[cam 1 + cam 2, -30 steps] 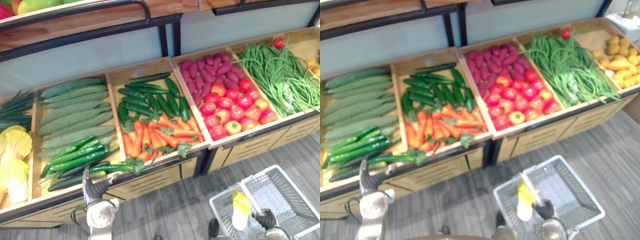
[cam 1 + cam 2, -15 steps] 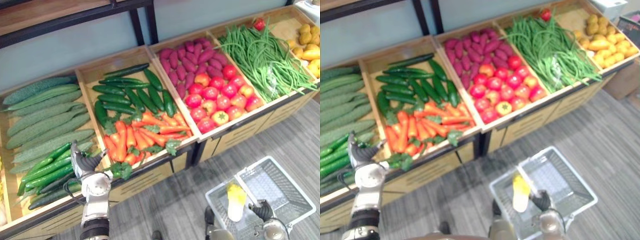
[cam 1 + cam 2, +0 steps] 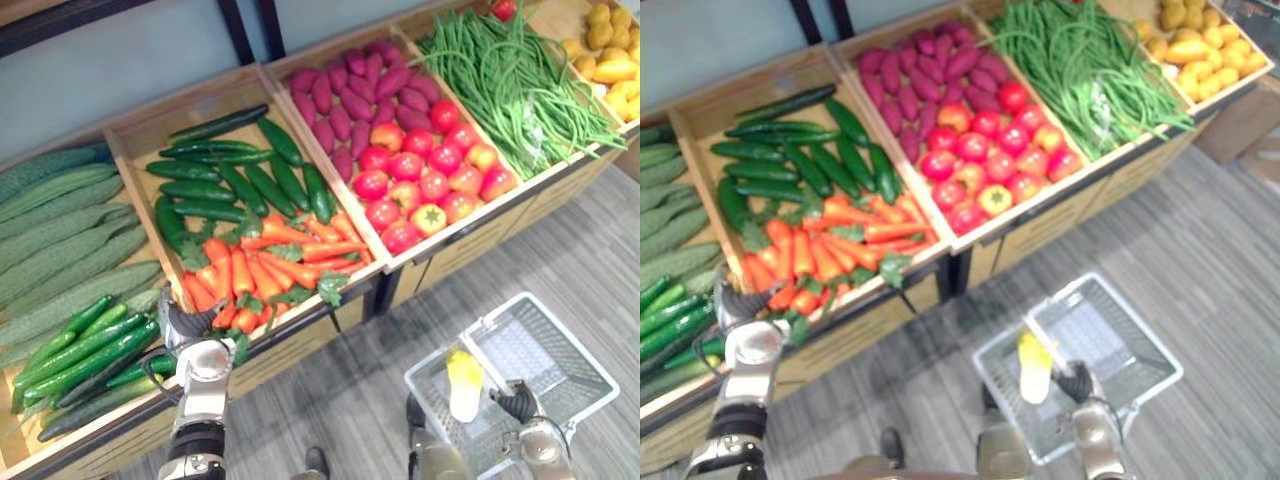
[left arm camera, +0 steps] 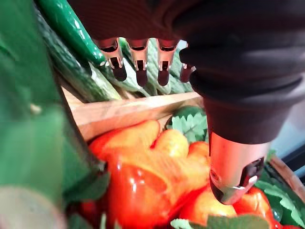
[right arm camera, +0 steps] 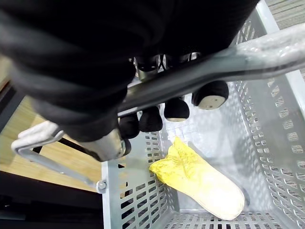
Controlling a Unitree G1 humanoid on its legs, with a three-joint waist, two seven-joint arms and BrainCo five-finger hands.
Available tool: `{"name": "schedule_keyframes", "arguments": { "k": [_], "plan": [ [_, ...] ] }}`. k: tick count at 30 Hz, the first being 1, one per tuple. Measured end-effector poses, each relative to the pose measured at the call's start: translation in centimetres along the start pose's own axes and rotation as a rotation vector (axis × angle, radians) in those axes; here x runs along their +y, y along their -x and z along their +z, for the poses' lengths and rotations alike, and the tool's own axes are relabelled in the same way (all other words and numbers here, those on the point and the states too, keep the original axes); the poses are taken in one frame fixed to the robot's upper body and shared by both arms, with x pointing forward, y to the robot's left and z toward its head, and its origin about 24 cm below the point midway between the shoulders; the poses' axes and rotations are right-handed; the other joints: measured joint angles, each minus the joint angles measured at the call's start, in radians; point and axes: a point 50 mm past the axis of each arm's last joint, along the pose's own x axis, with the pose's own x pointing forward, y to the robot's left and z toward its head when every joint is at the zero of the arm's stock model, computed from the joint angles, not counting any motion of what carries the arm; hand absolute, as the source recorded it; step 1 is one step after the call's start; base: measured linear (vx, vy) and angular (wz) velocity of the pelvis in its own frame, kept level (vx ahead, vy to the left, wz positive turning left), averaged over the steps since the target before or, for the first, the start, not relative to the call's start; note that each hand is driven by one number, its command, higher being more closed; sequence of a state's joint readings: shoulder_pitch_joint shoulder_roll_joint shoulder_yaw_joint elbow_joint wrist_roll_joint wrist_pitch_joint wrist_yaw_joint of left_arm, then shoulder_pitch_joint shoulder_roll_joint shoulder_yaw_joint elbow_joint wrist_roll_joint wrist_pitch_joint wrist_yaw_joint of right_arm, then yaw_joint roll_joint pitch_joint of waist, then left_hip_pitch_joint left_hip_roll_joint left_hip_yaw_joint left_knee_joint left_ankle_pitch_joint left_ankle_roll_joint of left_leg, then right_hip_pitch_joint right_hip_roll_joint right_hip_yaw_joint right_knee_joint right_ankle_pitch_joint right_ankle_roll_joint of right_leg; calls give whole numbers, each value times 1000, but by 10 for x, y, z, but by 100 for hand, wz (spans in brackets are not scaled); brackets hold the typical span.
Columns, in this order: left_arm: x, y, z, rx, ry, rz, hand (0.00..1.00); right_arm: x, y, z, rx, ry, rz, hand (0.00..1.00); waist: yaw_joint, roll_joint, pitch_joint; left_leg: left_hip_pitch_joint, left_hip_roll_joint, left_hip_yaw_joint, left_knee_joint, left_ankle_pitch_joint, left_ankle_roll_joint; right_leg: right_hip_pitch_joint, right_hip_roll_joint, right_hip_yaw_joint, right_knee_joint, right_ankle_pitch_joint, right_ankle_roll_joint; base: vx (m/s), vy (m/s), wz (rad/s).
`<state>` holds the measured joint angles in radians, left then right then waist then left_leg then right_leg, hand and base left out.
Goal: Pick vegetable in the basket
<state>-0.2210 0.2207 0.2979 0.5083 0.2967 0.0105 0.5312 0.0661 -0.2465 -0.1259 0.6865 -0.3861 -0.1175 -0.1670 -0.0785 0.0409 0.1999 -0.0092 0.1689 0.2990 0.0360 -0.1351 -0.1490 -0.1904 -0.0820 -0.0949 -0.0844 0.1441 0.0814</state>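
The right hand (image 5: 119,57) has its fingers (image 5: 176,109) curled round the silver-grey handle (image 5: 228,62) of a white plastic mesh basket (image 3: 572,335), which hangs low on the robot's right above the grey plank floor (image 3: 340,400). One vegetable lies in the basket – a pale yellow leafy cabbage (image 5: 200,181), resting lengthwise on the perforated bottom near one wall. The left hand (image 3: 185,328) is at the front edge of the wooden produce stand, at the divider (image 4: 128,112) between two bins; its fingers (image 4: 138,64) are relaxed and spread, thumb apart, grasping nothing. In the left wrist view the fingertips point over the divider toward the slim green cucumbers (image 3: 80,345), while the thumb hangs just over the carrots (image 3: 270,270) and their green tops. Behind the carrots, in the same bin, lie dark green cucumbers (image 3: 240,180). Farther to the left are long, bumpy pale green gourds (image 3: 60,240). To the right of the carrot bin come purple sweet potatoes (image 3: 350,95) with red tomatoes (image 3: 425,185) in front of them, then a heap of green beans (image 3: 510,80) – and yellow potatoes (image 3: 610,60) at the far right end.
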Motion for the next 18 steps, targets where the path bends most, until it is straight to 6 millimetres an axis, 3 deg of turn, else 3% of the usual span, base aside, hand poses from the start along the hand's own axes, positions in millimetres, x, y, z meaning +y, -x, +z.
{"name": "schedule_keyframes", "arguments": {
  "k": [18],
  "plan": [
    [-8, 3, 6, -25, -8, 5, 0, 0, -4, 11, -39, 9, -17, 100, 1, 3, 12, -5, 1, 19, 1, -2, -2, -20, 3, 20, 7, 0, 0, -5, -30, -3]
  ]
}}
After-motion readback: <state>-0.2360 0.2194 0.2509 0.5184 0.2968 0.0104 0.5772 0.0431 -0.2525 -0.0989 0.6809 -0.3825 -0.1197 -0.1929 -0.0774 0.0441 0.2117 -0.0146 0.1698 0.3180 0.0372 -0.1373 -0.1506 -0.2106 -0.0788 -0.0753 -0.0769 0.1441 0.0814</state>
